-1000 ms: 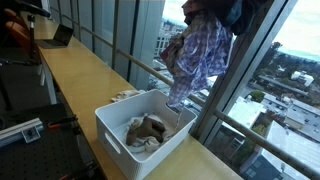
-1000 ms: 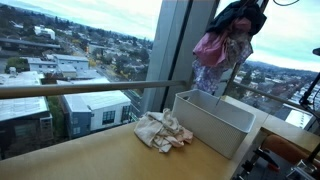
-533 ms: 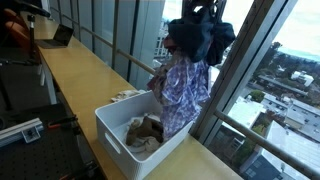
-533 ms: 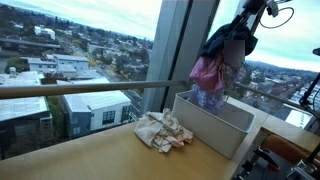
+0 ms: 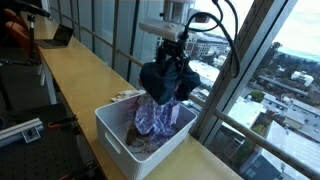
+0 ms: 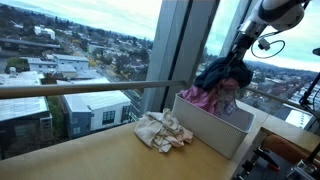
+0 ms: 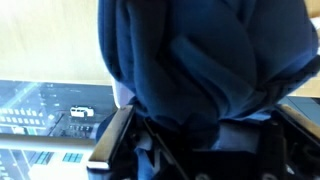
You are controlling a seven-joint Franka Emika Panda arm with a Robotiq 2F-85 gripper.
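Observation:
My gripper point(image 5: 172, 68) is shut on a bundle of clothes: a dark navy garment point(image 5: 168, 82) with a plaid purple-and-white piece point(image 5: 155, 117) hanging below it. In an exterior view the bundle point(image 6: 222, 76) shows pink cloth point(image 6: 200, 98) under the navy. The bundle hangs right over the white bin point(image 5: 115, 135), its lower end dipping inside among beige cloths point(image 5: 148, 141). In the wrist view the navy garment point(image 7: 205, 65) fills the frame above the fingertips.
A heap of beige cloths point(image 6: 163, 130) lies on the wooden counter point(image 6: 100, 155) beside the bin point(image 6: 225, 125), next to the window. A laptop point(image 5: 60, 37) sits far down the counter point(image 5: 70, 70). Window mullions and a rail run right behind the bin.
The gripper has come down with the clothes bundle from high above the bin, so the bundle's lower end now reaches into the bin.

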